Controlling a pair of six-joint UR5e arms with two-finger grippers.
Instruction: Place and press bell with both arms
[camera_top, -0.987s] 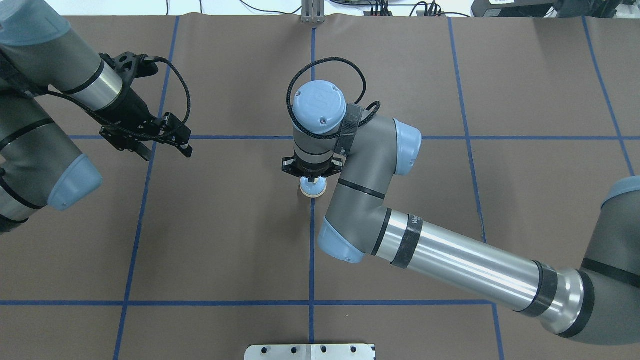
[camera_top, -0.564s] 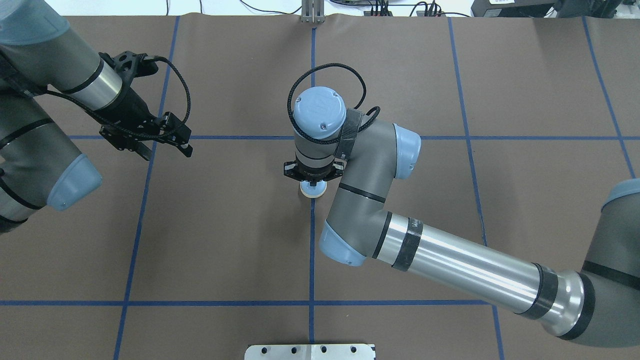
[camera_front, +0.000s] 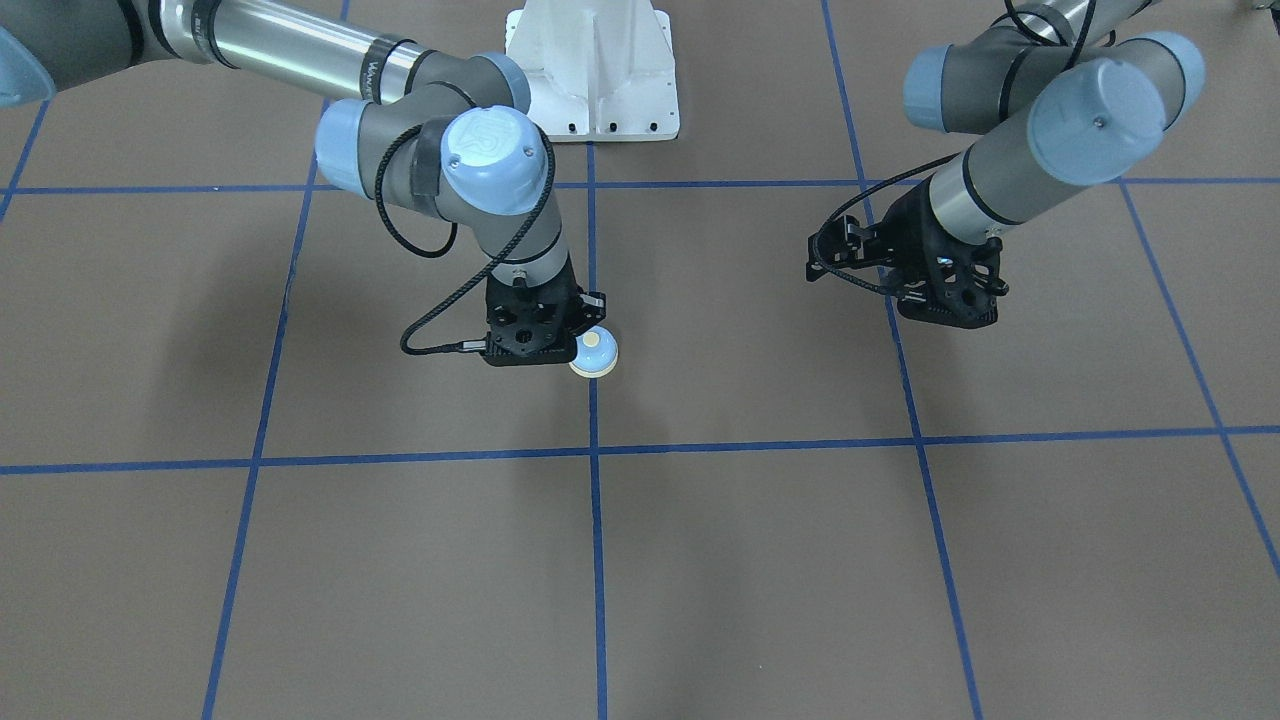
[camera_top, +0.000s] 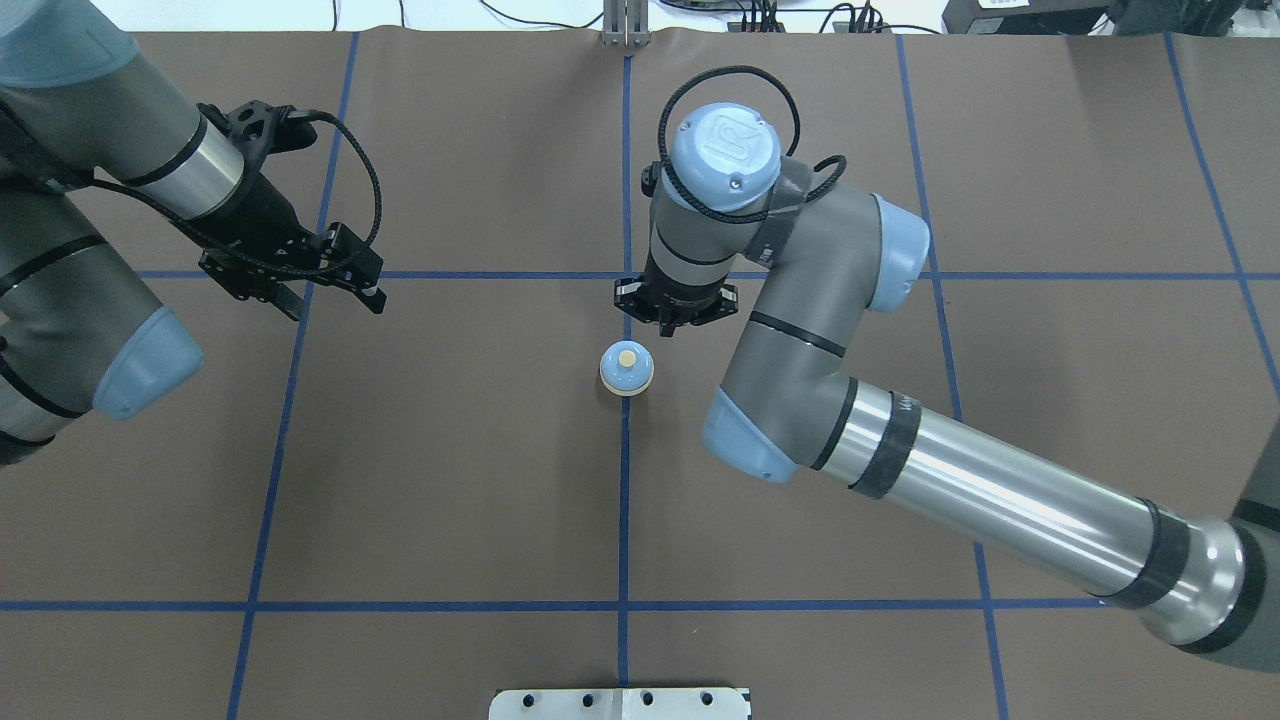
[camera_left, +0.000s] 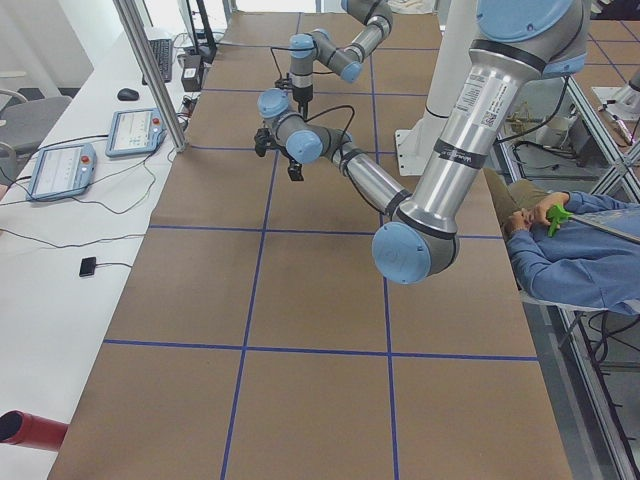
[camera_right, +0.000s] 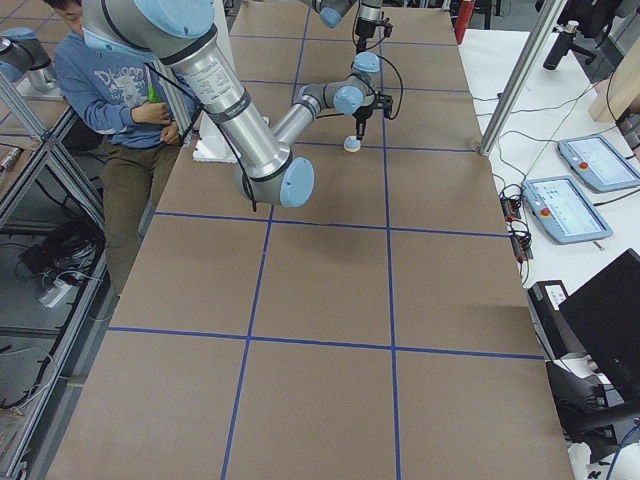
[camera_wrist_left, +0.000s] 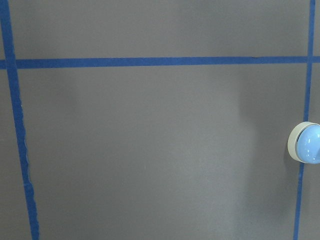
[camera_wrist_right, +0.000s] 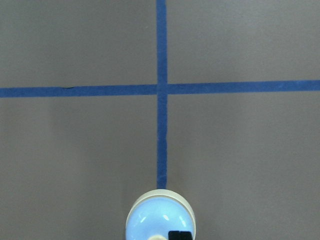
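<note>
The light-blue bell (camera_top: 627, 368) with its cream base and button stands upright on the centre blue tape line. It also shows in the front view (camera_front: 595, 354), at the left wrist view's right edge (camera_wrist_left: 307, 142) and at the bottom of the right wrist view (camera_wrist_right: 160, 217). My right gripper (camera_top: 668, 327) hangs above the table just beyond the bell and touches nothing. Its fingers look shut and empty, and one black fingertip (camera_wrist_right: 179, 235) shows over the bell. My left gripper (camera_top: 290, 307) hovers far to the bell's left, tilted, is wide open and empty.
The brown table cover carries a grid of blue tape lines (camera_top: 625, 500). The white pedestal base (camera_front: 592, 90) stands at the robot's side. A metal post (camera_top: 625, 25) stands at the far edge. A seated person (camera_right: 110, 90) is beside the table.
My right gripper was down on top of the bell and has lifted off it, moving to just beyond it. The bell stays in place. The left arm has not moved.
</note>
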